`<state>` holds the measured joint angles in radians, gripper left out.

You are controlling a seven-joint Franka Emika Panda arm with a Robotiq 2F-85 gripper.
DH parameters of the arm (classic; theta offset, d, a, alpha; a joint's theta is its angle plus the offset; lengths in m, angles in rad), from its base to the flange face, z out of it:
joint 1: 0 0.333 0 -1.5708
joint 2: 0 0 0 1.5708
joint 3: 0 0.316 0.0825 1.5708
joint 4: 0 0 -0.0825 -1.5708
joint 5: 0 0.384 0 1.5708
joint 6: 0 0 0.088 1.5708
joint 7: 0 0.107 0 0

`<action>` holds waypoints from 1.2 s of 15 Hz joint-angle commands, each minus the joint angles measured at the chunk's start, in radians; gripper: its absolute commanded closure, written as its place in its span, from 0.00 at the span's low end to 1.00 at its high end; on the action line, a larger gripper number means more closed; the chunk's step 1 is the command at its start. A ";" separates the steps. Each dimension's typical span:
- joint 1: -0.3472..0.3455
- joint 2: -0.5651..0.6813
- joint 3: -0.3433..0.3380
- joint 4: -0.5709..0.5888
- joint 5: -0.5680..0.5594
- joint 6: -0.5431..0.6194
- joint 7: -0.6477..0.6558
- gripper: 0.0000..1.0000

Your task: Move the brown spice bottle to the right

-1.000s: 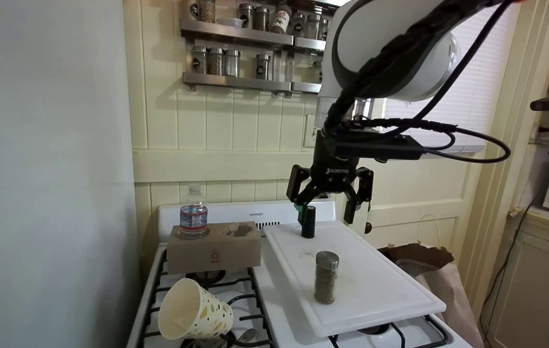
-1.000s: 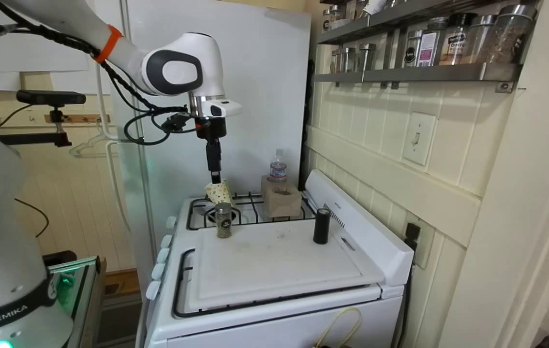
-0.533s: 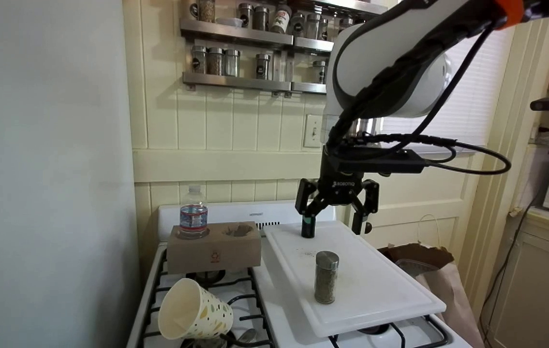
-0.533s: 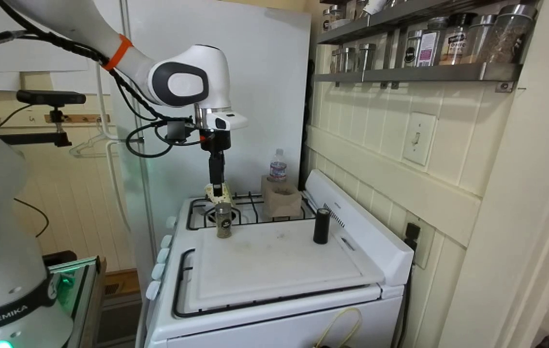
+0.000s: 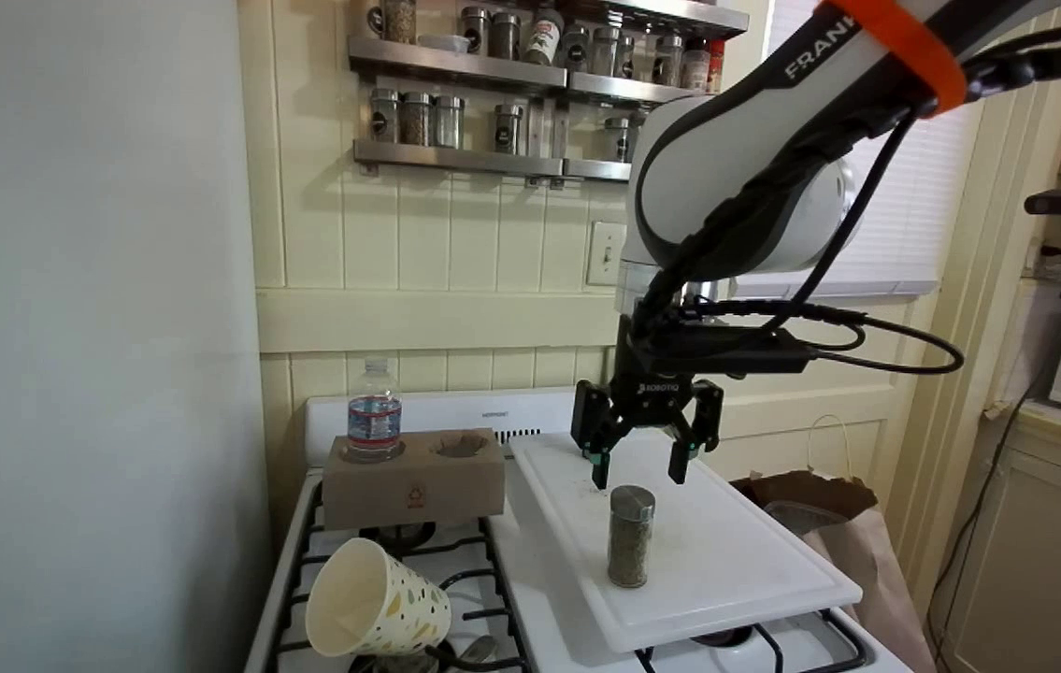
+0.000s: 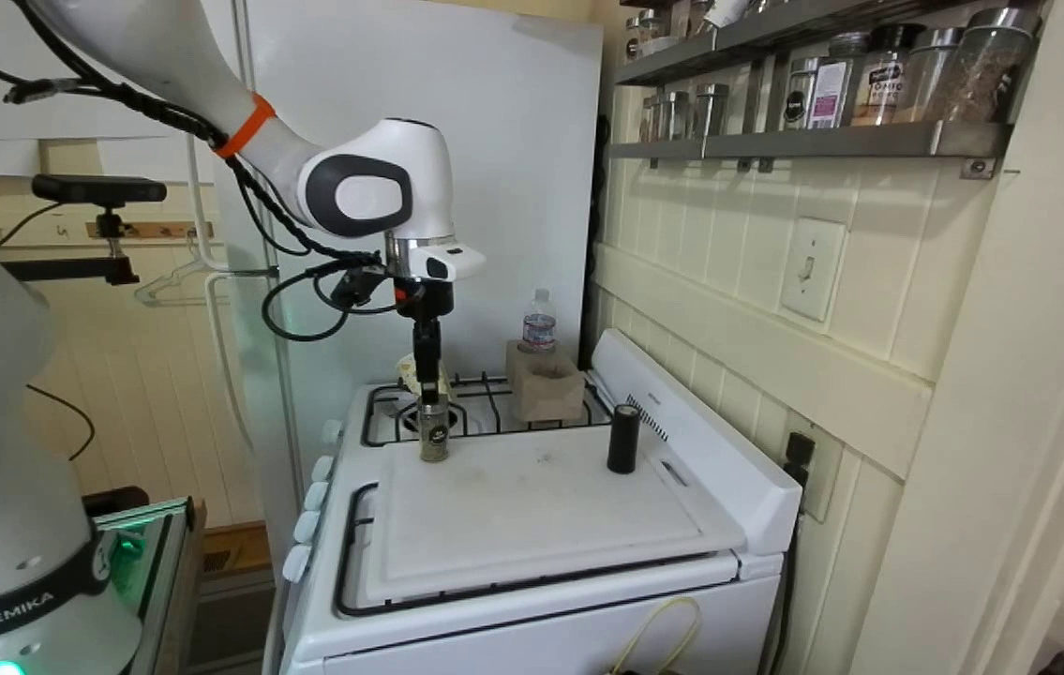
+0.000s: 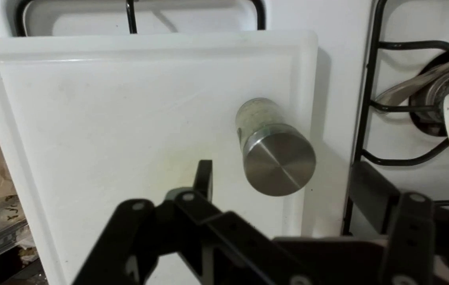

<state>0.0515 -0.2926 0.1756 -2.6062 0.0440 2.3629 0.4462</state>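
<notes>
Small brownish-grey cylindrical glass spice bottle (image 5: 630, 542) stands on the white rect. plastic cutting board (image 5: 736, 561), near the edge on the side toward the pale patterned paper cup (image 5: 380, 598). Black two-finger robot hand (image 5: 638, 478), the only one here, is spread wide w/ nothing gripped. Key rel.: bottle lies below the hand & approx. centred sideways btwn the black fingers (image 7: 203, 175); wrist view has its round silver metal cap (image 7: 279, 160) apart from both, partly past the tips, tho some of that may be camera angle. Prob. next: maybe a slight fwd nudge, then straight down. Long axis vert., cap end up, so the fingers should come down parallel to it, one each side; dark round label (image 6: 439, 434) shows face-on in an exterior view.
</notes>
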 commanded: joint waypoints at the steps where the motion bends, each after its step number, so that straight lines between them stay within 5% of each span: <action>1: 0.006 0.029 -0.008 -0.017 0.003 0.061 -0.033 0.15; 4: 0.009 0.049 -0.011 -0.014 0.003 0.084 -0.054 0.26; 18: 0.028 0.059 0.005 -0.010 -0.008 0.070 -0.059 0.38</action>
<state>0.0675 -0.2260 0.1782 -2.6059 0.0439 2.4187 0.3862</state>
